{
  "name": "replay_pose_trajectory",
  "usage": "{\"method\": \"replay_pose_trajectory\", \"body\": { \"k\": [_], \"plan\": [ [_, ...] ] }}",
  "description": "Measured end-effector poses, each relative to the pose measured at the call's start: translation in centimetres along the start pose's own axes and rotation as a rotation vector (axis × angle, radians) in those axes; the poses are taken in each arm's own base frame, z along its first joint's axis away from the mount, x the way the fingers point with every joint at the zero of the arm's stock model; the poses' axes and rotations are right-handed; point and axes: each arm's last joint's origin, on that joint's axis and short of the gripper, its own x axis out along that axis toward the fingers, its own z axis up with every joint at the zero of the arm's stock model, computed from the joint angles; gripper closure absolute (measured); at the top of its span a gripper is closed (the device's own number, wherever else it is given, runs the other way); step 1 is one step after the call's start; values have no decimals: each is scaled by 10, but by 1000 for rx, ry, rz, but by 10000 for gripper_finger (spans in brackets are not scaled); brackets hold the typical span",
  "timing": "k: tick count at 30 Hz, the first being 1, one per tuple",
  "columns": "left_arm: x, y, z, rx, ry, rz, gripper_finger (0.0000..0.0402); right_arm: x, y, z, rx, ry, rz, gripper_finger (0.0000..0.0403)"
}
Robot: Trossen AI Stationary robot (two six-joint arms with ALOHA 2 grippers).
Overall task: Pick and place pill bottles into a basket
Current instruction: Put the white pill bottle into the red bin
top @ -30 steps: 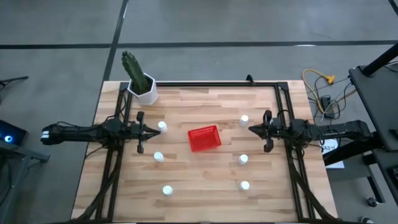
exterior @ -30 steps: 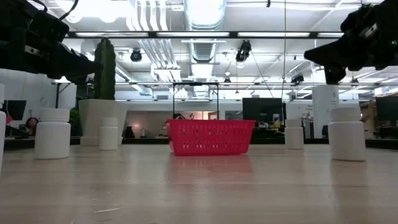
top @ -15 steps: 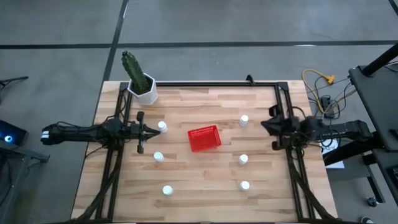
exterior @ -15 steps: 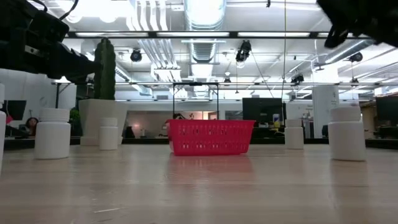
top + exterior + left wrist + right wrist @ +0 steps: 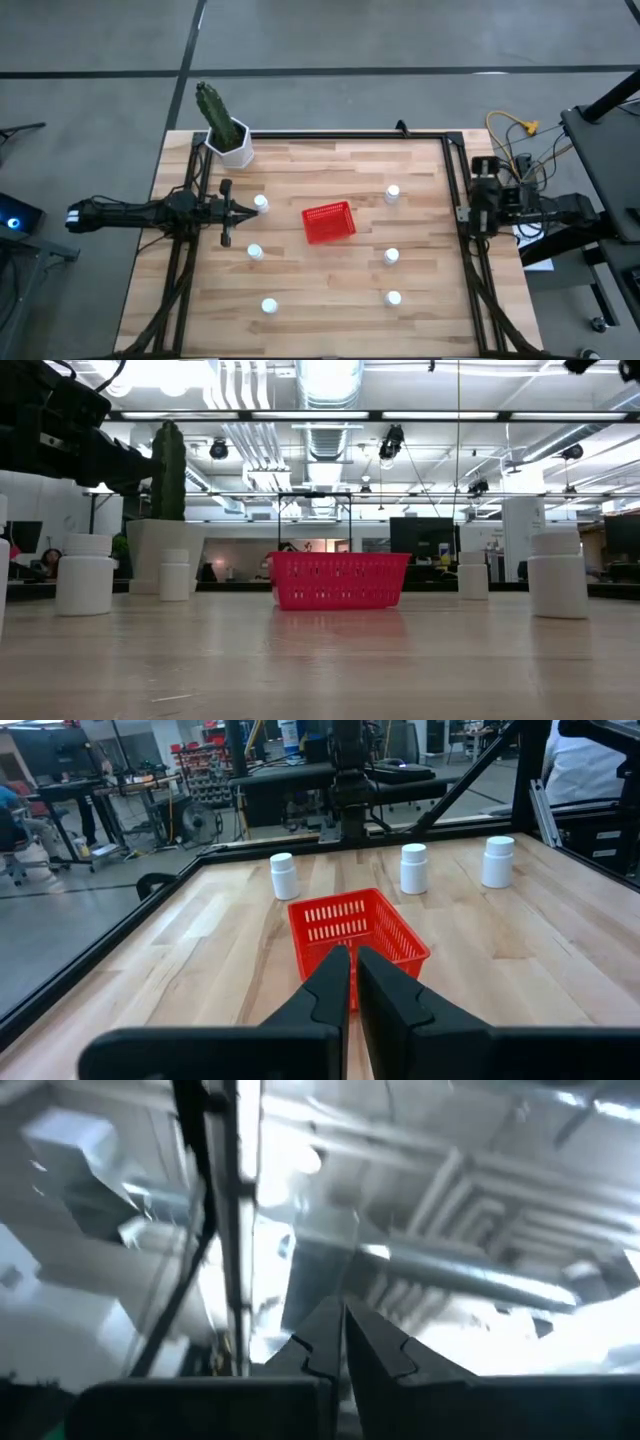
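**Nothing picked yet — six bottles out**

Red basket (image 5: 329,223) sits mid-table, empty, pill bottles (image 5: 391,257) scattered around it. Left gripper (image 5: 243,208) pinched shut well above bottle height; right gripper (image 5: 340,1342) shut, tilted ceilingward — next move calls for opening and descending.

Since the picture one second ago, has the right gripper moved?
Yes. In the high view the right gripper has pulled back from over the table, past its right frame rail, and tipped upward.

No legible text, labels or signs anywhere.
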Motion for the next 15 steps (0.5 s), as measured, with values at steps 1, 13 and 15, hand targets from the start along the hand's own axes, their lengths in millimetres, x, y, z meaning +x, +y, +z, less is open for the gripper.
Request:
{"method": "replay_pose_trajectory", "body": {
  "k": [1, 13, 15],
  "plan": [
    [0, 0, 0, 0, 0, 0, 396, 5, -1, 5, -1, -21, 16, 394],
    [0, 0, 0, 0, 0, 0, 396, 97, -13, 46, 33, 32, 148, 394],
    [0, 0, 0, 0, 0, 0, 396, 117, -14, 52, 36, 42, 187, 394]
  ]
}}
